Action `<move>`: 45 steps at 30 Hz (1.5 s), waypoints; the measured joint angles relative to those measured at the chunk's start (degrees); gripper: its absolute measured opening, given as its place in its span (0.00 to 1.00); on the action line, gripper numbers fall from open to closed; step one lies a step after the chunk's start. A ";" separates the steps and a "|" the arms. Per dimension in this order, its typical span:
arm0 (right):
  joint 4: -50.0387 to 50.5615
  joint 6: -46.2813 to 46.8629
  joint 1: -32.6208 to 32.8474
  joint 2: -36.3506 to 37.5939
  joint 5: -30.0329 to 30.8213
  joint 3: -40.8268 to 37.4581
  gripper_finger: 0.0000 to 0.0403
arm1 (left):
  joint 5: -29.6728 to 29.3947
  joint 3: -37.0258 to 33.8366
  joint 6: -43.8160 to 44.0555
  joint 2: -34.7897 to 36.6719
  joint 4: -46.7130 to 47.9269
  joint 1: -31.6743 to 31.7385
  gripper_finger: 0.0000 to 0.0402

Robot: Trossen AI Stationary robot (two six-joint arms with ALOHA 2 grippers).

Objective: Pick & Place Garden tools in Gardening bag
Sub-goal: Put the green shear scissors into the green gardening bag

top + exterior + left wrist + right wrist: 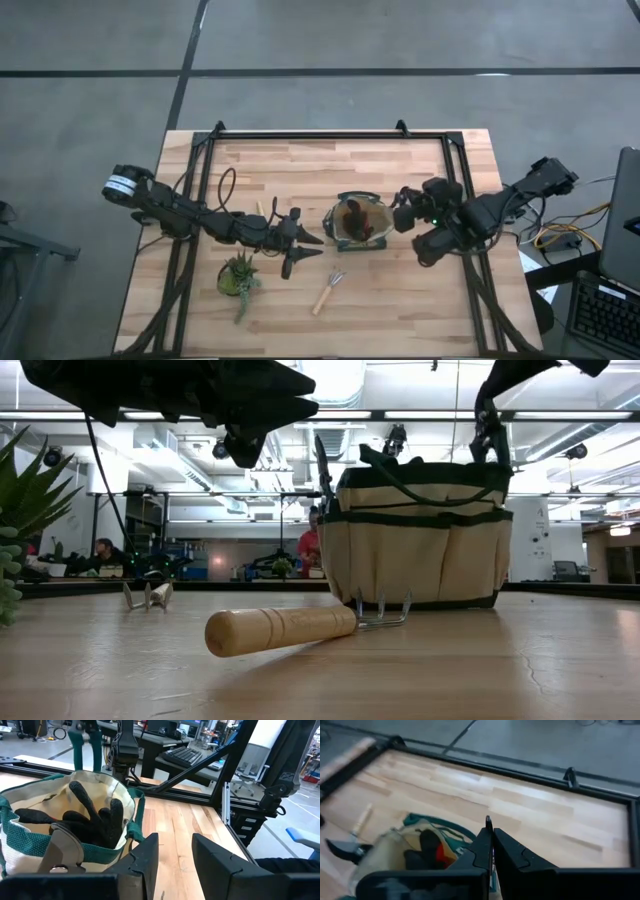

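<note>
The gardening bag (338,228) stands upright mid-table, tan with green trim (420,550). Inside it lies a black-and-red glove (95,817). My left gripper (305,255) hangs level and open just left of the bag, nothing between its fingers (175,847). My right gripper (398,212) is shut above the bag's right rim (492,837). One wooden-handled pronged tool (280,630) lies on the table in front of the bag (328,292). A second one (260,208) lies behind my left arm. My right gripper is shut over the bag's right rim (490,470), slanting down from the table's right. I cannot tell whether its fingers touch the rim or a handle loop.
A small potted succulent (238,275) stands near the front left, beside my left arm. A black frame (330,135) runs along the table's far and side edges. Bare wood lies in front of the bag and at the far side.
</note>
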State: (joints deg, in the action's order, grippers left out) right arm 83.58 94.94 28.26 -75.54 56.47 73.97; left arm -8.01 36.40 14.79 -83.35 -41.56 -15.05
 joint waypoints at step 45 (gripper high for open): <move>-0.62 1.65 -0.91 -5.56 1.33 -2.24 0.02 | -1.05 -0.07 -0.75 0.00 0.53 0.00 0.30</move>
State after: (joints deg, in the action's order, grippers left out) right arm 82.96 96.59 27.35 -81.10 57.80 71.74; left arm -9.06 36.34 14.04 -83.35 -41.04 -15.05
